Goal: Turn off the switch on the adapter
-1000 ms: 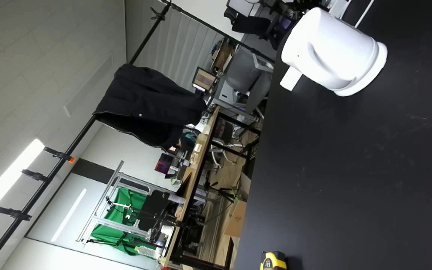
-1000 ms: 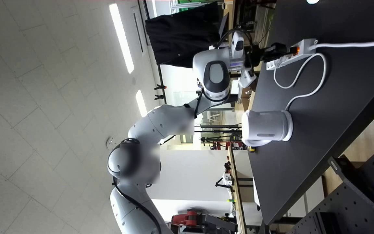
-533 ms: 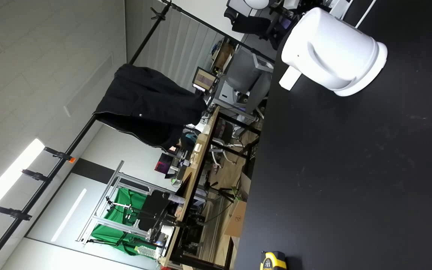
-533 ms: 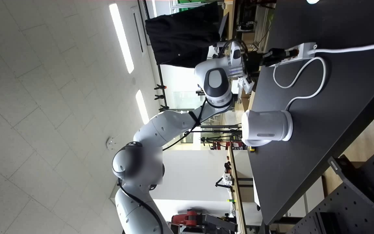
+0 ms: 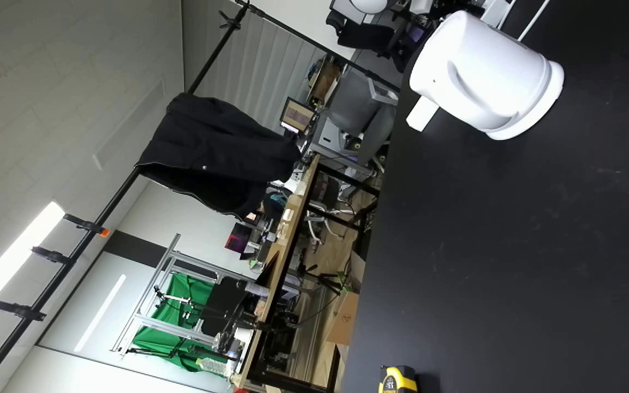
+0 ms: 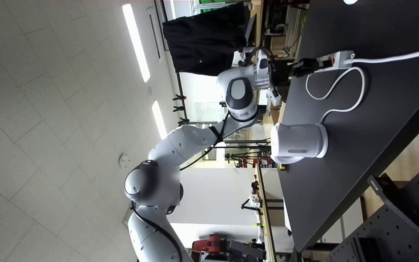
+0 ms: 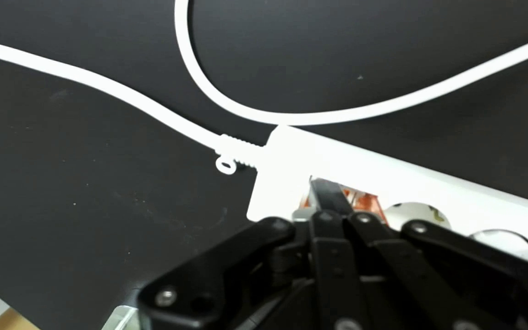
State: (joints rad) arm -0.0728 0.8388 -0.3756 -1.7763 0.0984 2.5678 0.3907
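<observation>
Switch (image 7: pixel 365 201) on the adapter (image 7: pixel 397 178), right of centre in the wrist view: we expect a stiff rocker, best pressed at one edge; the gripper (image 7: pixel 329 192), fingers together, partly hides it.

Bench (image 6: pixel 358 149): black top. On it: white kettle (image 6: pixel 298 140), standing upright; white adapter (image 7: pixel 397 181); white cord (image 7: pixel 62 70) running from adapter's end; second white cord (image 7: pixel 296 119), curving between kettle and adapter; yellow-and-black tape measure (image 5: pixel 399 379) near edge, well apart from kettle.
</observation>
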